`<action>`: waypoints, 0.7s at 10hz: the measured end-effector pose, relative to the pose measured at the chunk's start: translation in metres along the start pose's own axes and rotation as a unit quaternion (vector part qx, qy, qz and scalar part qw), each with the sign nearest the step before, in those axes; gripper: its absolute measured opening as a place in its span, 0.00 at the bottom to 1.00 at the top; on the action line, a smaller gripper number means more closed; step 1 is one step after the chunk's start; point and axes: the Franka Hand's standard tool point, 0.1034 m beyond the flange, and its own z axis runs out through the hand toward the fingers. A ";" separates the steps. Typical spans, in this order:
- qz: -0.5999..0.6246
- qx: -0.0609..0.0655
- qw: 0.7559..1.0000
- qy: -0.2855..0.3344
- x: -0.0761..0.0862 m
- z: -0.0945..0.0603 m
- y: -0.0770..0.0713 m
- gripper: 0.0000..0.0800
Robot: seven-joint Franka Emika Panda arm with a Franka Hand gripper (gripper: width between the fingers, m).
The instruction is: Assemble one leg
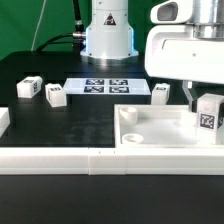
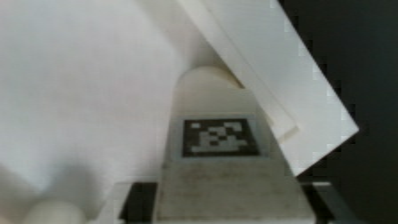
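1. A long white rail (image 1: 60,160) lay nearest, across the frame's lower part.
2. At lower right the gripper (image 1: 205,100) pinched the leg (image 1: 209,113) over the tray (image 1: 150,130) wall.
3. Three spare legs (image 1: 55,96) lay mid-left and centre on the black bench (image 1: 40,125).
4. The marker board (image 1: 108,86) lay behind, before the robot base (image 1: 108,35).
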 end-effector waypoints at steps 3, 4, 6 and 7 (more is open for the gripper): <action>0.174 0.002 0.985 -0.007 -0.002 0.000 0.000 0.36; 0.225 0.001 0.974 -0.010 -0.002 0.000 0.000 0.36; 0.321 -0.002 0.947 -0.017 -0.003 0.000 0.000 0.36; 0.382 -0.002 0.924 -0.022 -0.004 0.000 0.000 0.36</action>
